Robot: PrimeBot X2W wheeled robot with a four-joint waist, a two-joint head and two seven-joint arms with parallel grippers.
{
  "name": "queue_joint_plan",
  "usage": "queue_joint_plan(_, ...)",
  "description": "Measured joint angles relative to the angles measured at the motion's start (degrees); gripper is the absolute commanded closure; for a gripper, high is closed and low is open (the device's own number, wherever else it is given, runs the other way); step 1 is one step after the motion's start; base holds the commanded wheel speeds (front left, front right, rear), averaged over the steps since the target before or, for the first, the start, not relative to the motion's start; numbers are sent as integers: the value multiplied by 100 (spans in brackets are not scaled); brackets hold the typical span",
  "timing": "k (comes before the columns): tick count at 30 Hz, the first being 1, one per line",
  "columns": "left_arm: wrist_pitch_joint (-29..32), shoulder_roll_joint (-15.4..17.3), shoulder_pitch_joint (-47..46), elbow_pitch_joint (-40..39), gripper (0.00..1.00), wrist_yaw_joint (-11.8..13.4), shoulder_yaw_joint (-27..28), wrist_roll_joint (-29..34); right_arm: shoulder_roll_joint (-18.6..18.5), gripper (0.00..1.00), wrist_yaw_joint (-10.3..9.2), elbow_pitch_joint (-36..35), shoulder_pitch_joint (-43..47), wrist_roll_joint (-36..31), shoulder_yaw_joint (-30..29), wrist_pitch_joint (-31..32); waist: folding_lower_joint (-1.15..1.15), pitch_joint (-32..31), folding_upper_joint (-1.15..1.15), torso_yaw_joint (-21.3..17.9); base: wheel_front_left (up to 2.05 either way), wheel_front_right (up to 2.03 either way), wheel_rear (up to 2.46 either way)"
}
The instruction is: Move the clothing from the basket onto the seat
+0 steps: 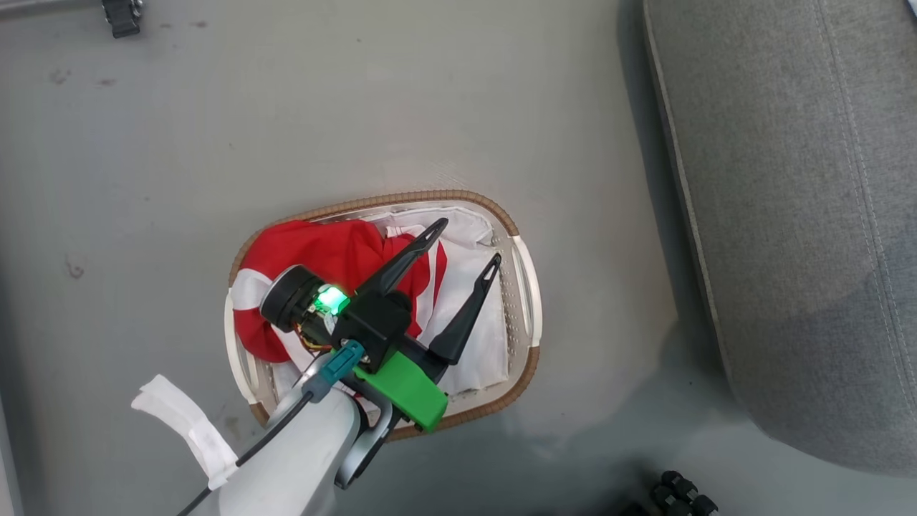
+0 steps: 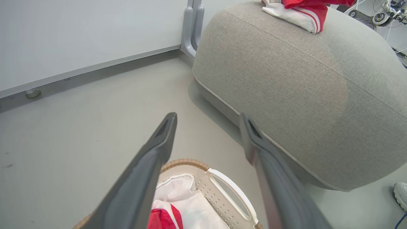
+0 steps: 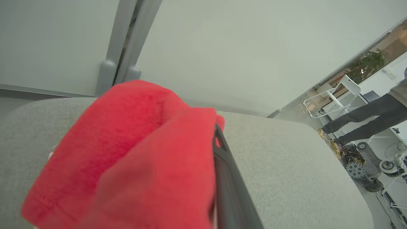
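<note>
The basket (image 1: 430, 197) stands on the floor with red, white-striped clothing (image 1: 329, 251) piled in its left half on the white liner sheet (image 1: 473, 337). My left gripper (image 1: 466, 244) hovers open above it, fingers apart and nothing between them; the left wrist view has its fingertips (image 2: 208, 117) over the floor and the seat's edge. The grey seat (image 1: 802, 215) lies to the right. A red and white garment (image 2: 305, 12) rests on the seat's top (image 2: 302, 95). My right gripper (image 3: 206, 136) is above the seat (image 3: 286, 165), shut on a red garment (image 3: 136, 152) that hides one finger.
Bare grey floor (image 1: 215, 143) surrounds the basket, with a gap between it and the seat. A wall (image 2: 79, 31) runs behind. A person's legs (image 3: 359, 117) and a white chair (image 3: 337, 98) stand far off. A shoe (image 2: 401, 194) sits beside the seat; dark wheels (image 1: 680, 491) show below.
</note>
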Motion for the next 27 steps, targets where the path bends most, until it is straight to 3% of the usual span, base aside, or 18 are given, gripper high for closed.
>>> queue_joint_plan(5,46,78,31,-112,0,56,9,-18,230,100,0,374,319,-218,-376,-169,0,56,0,-37,0,0,0)
queue_joint_plan(6,54,97,39,-126,0,66,16,-24,285,94,0,413,391,-288,-430,-204,0,58,0,-45,0,0,0)
queue_joint_plan(8,59,125,44,-141,0,79,19,-32,389,53,0,425,493,-380,-480,-261,0,50,0,-51,0,0,0)
queue_joint_plan(9,59,127,50,-145,0,88,21,-34,449,0,0,405,529,-406,-477,-288,0,38,0,-50,0,0,0)
queue_joint_plan(20,-152,27,270,155,0,180,204,-376,973,0,0,-705,1960,160,259,-343,-1,-504,0,-243,0,0,0)
queue_joint_plan(27,-254,-74,477,391,0,224,417,-557,1002,0,0,-1207,2596,546,727,-343,-2,-999,0,-269,0,0,0)
